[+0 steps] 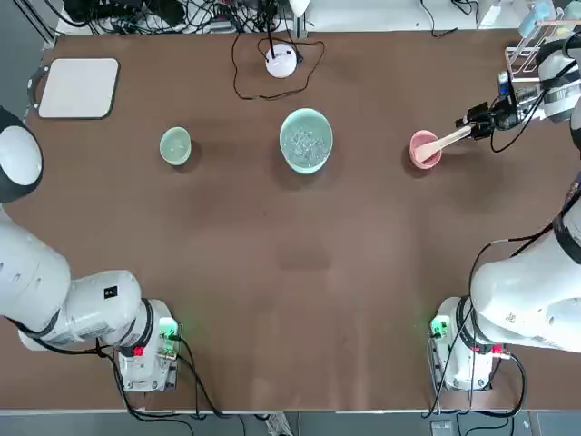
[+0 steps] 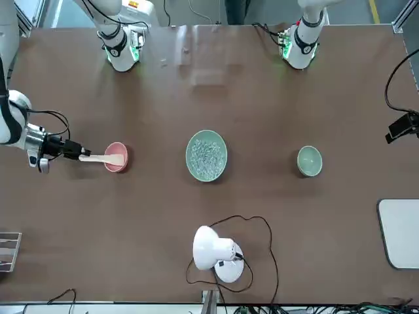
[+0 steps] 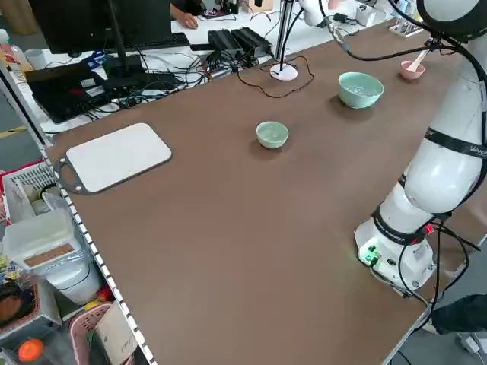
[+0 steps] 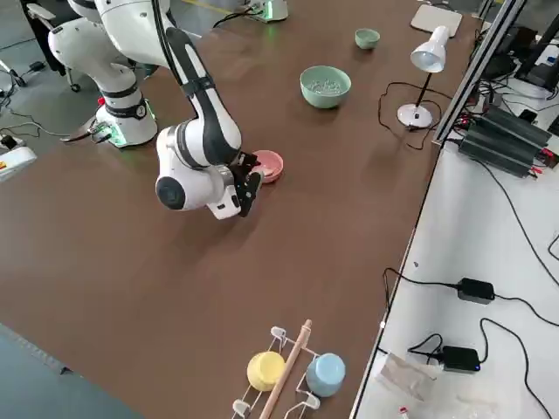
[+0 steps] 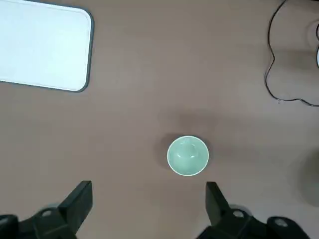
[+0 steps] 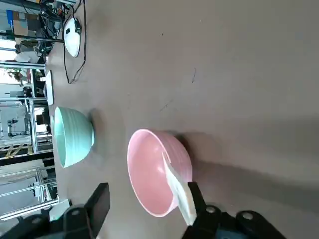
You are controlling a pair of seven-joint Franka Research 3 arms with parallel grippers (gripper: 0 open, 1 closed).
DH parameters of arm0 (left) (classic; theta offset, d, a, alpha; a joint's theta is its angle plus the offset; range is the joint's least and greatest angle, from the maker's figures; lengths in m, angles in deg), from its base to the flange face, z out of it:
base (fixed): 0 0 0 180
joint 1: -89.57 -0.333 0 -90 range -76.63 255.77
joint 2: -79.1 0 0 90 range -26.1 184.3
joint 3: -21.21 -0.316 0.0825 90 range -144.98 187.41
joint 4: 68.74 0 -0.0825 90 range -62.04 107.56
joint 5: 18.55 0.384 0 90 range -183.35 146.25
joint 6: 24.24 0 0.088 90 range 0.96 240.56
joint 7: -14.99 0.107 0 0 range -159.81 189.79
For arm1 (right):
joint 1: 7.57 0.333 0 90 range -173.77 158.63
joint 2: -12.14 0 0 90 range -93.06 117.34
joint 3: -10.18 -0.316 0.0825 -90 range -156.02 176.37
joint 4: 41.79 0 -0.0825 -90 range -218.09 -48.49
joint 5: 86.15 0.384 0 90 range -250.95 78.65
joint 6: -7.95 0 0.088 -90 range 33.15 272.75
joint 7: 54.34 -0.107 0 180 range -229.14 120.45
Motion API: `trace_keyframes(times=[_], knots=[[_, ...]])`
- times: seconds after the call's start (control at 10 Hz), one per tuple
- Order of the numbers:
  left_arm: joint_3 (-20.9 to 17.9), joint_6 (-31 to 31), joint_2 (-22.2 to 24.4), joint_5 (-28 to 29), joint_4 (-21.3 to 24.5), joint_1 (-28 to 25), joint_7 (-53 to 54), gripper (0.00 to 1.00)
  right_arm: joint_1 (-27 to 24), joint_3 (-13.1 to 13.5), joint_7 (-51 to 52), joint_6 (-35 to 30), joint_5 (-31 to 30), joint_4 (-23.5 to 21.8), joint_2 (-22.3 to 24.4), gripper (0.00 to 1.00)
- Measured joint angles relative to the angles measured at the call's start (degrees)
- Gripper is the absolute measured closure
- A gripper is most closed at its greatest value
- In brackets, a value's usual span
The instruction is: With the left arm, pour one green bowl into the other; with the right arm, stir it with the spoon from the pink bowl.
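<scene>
Right pincer (image 6: 148, 188) stands spread in its wrist view, light wooden spoon (image 6: 179, 191) beside one finger, leaning in the round pink bowl (image 6: 152, 172); left wrist view alone shows the left pincer (image 5: 149, 185) spread, small pale-green bowl (image 5: 188, 156) near centre frame.

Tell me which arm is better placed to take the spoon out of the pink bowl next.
Right, I'd say: its gripper stands open right at the handle of the spoon. The left gripper is across by the small green bowl.
</scene>
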Motion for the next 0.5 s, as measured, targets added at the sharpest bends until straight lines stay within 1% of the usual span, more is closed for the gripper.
trace_keyframes(times=[0.1, 0.2, 0.3, 0.4, 0.5], knots=[[0.00, 0.00, 0.00, 0.00, 0.00, 0.00, 0.00, 0.00, 0.00, -0.02, 0.05, 0.10, 0.01, 0.17, -0.17, 0.23], [0.00, 0.00, 0.00, 0.00, 0.00, 0.00, 0.00, 0.00, 0.00, -0.03, 0.06, 0.19, 0.03, 0.41, -0.42, 0.22], [0.00, 0.00, 0.00, 0.00, 0.00, 0.00, 0.00, 0.00, 0.00, -0.06, 0.10, 0.28, 0.04, 0.63, -0.77, 0.18], [0.00, 0.00, 0.00, 0.00, 0.00, 0.00, 0.00, 0.00, 0.00, -0.08, 0.32, 0.38, 0.06, 0.87, -1.16, 0.09], [0.00, 0.00, 0.00, 0.00, 0.00, 0.00, 0.00, 0.00, 0.01, -0.11, 0.45, 0.40, 0.07, 1.11, -1.36, 0.06]])
